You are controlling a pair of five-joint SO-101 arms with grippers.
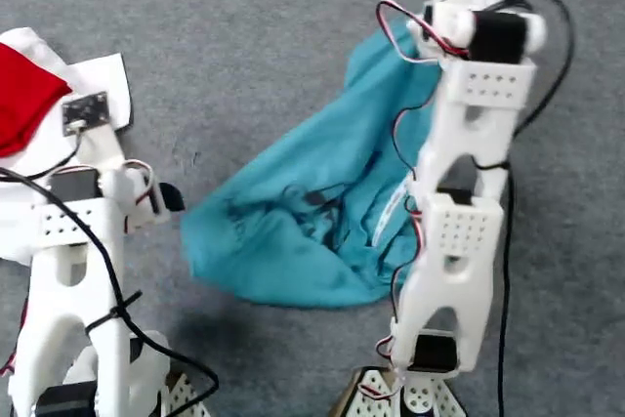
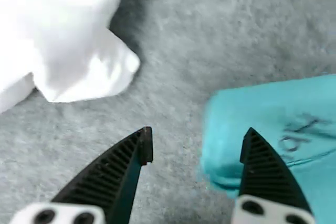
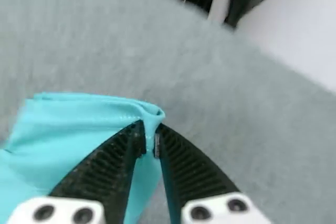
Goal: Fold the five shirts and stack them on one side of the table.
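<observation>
Right gripper [image 3: 149,139] is pinched shut on a bunched-up edge of the teal shirt [image 3: 73,124], with the rest of the cloth trailing back beneath it over the grey table [image 3: 226,93]. Left gripper [image 2: 198,148] is partly open, holding nothing, hovering over the table. The teal shirt's corner sits under one finger [image 2: 265,174], and a white shirt [image 2: 68,35] lies ahead, off the other finger's side.

The teal shirt [image 1: 312,231] is looking like soft, matt cloth, creasing loosely. The table [image 1: 225,65] is wearing a grey, fuzzy, felt-like cover. The white shirt [image 2: 63,40] is showing as smooth cloth. The left gripper [image 2: 198,132] and right gripper [image 3: 148,129] are showing black, ribbed, matt plastic fingers [image 2: 113,174].
</observation>
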